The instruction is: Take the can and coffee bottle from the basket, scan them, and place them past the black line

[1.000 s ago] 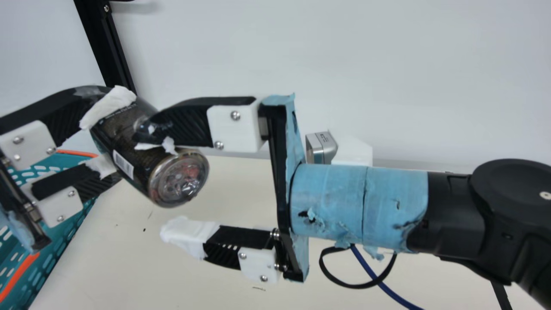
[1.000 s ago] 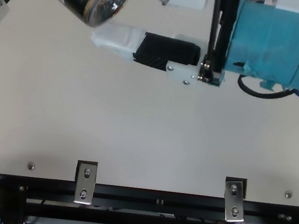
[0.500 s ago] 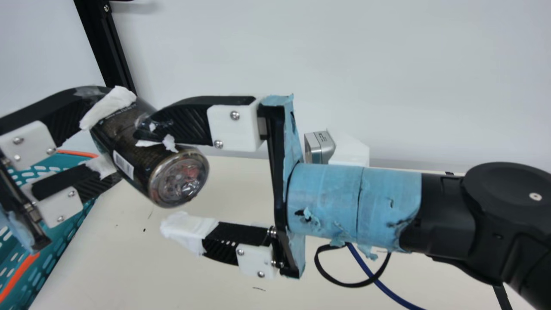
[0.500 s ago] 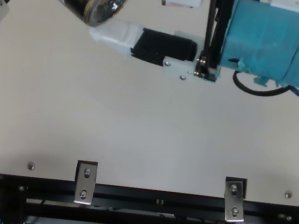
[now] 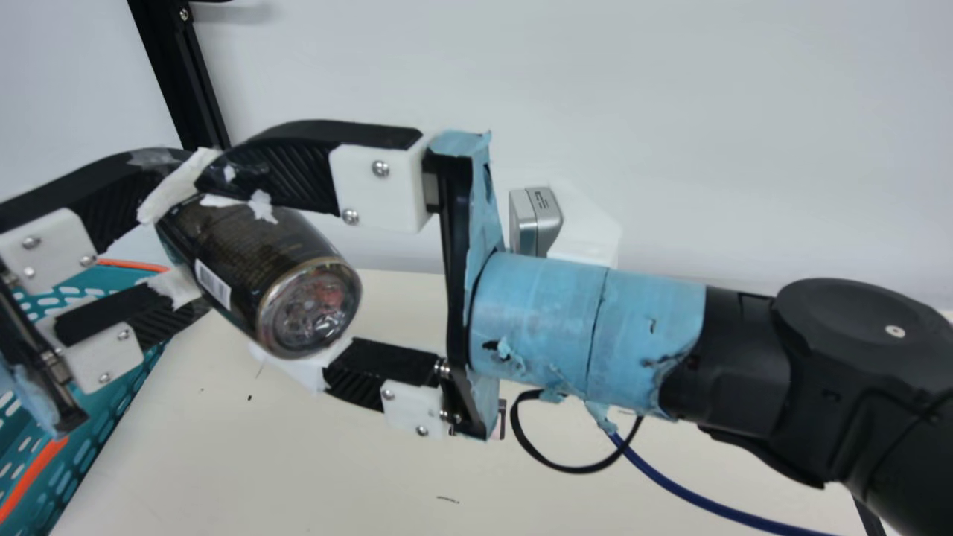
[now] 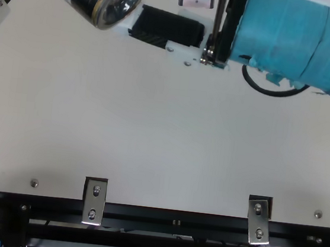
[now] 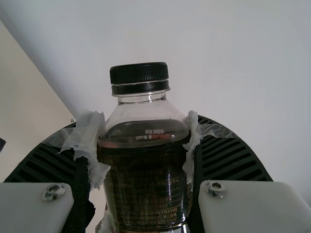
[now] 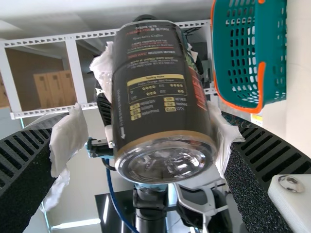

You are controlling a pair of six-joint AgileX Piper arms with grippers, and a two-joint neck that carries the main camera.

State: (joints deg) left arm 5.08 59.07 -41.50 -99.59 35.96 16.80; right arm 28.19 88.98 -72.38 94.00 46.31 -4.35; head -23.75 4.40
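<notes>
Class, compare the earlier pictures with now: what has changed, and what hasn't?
The right gripper has shifted left and up in the main view, its open jaws reaching farther around the coffee bottle. Nothing was newly gripped or released. The left gripper, holding the bottle, and the basket stayed put.

A plain pale grey-white wall [image 5: 670,112] rises behind the cream bench [image 5: 283,476], running along its far edge, with a black metal post [image 5: 175,74] in front of it toward the far left corner. A few small dark marks dot the bench top. Black rails [image 6: 178,217] line its near edge, where two metal brackets [image 6: 94,202] are screwed down. The right wrist view shows a white slotted shelving rack [image 8: 72,68], brown cardboard boxes [image 8: 53,88] and a bright strip of light [image 8: 77,224].
</notes>
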